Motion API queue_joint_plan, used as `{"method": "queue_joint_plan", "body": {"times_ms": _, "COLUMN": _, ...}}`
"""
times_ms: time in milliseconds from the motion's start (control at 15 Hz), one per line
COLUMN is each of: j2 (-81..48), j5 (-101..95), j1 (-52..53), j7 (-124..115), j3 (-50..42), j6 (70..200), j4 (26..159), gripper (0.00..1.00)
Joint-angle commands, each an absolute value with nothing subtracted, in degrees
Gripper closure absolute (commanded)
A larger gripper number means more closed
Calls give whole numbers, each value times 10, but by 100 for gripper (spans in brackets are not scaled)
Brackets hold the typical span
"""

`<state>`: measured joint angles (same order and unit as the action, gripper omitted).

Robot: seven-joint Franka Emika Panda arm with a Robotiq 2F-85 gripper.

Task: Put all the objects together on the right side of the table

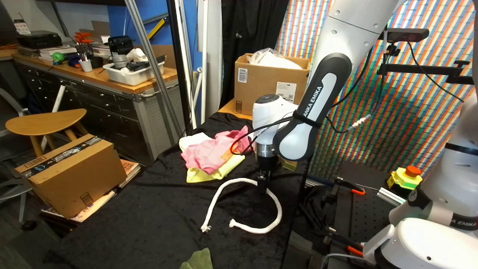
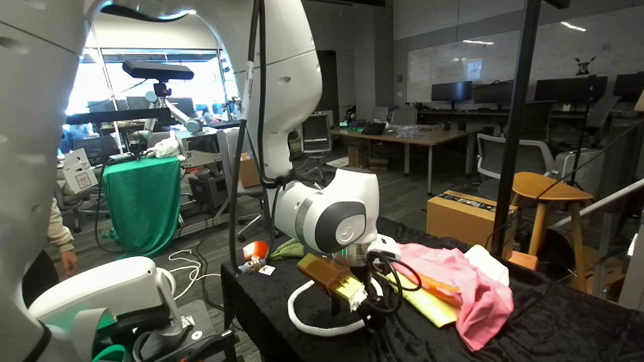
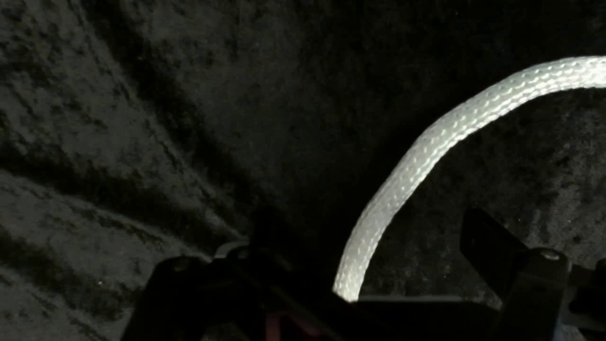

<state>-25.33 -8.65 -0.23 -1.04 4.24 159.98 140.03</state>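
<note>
A white braided rope (image 1: 278, 213) lies in an open loop on the black-covered table, also in the other views (image 2: 302, 322) (image 3: 402, 175). My gripper (image 1: 263, 183) points down over the loop's far part. In the wrist view, my gripper (image 3: 370, 222) is open, with the rope between its fingers, nearer the left one; grip contact does not show. A pink cloth (image 1: 213, 151) lies over a yellow cloth (image 1: 207, 175) and a white cloth (image 1: 194, 139). A green cloth (image 1: 198, 261) is cut off at the frame's bottom; it shows whole-length, partly hidden, in an exterior view (image 2: 289, 250).
A yellow-brown box (image 2: 327, 276) stands close beside the gripper, partly behind it in an exterior view (image 1: 289, 164). An orange round thing (image 2: 255, 250) sits at a table corner. A large carton (image 1: 269, 80) stands at the table's far end. Loose cables hang around the wrist.
</note>
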Motion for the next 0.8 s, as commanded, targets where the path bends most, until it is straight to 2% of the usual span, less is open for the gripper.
{"method": "queue_joint_plan", "body": {"times_ms": 0, "j2": -238, "j5": -61, "j1": -4, "j7": 22, "j3": 46, "j6": 1619, "j4": 1418, "gripper": 0}}
{"method": "queue_joint_plan", "body": {"times_ms": 733, "j2": -245, "j5": -32, "j1": -17, "j7": 59, "j3": 60, "j6": 1625, "j4": 1415, "gripper": 0}}
